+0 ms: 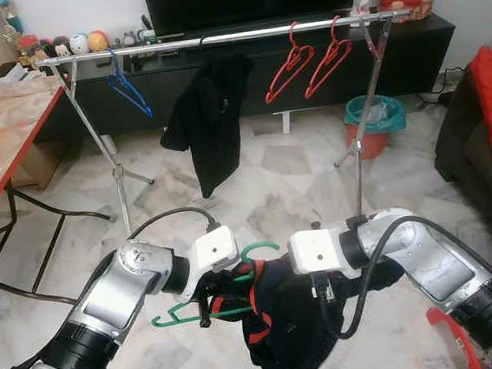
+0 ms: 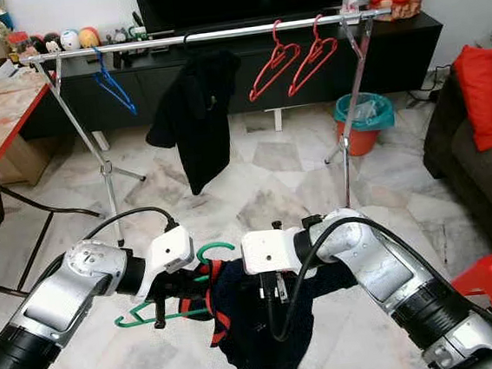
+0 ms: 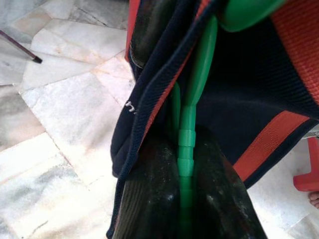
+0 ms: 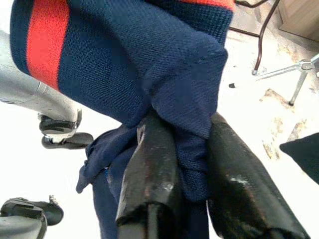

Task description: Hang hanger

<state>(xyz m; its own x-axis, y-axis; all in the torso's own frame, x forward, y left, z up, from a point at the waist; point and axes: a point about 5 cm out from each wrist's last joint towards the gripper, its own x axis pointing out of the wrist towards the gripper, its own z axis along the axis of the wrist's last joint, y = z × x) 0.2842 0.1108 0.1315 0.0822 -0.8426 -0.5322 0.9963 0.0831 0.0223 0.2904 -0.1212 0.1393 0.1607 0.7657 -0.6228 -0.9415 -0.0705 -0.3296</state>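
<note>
While left end effector (image 1: 207, 303) pinches green hanger (image 3: 187, 124) and right end effector (image 4: 187, 164) pinches limp navy garment (image 2: 261, 340), load looks light and floppy; grip near hook, short of rail (image 1: 214, 37).

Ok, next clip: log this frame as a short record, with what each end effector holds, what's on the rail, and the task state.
left end effector: shut on green hanger
right end effector: shut on navy garment
garment: navy with red stripes, draped on the green hanger, held low in front of the robot
rail: blue hanger, black garment, two red hangers
task state: green hanger not yet on the rail
</note>
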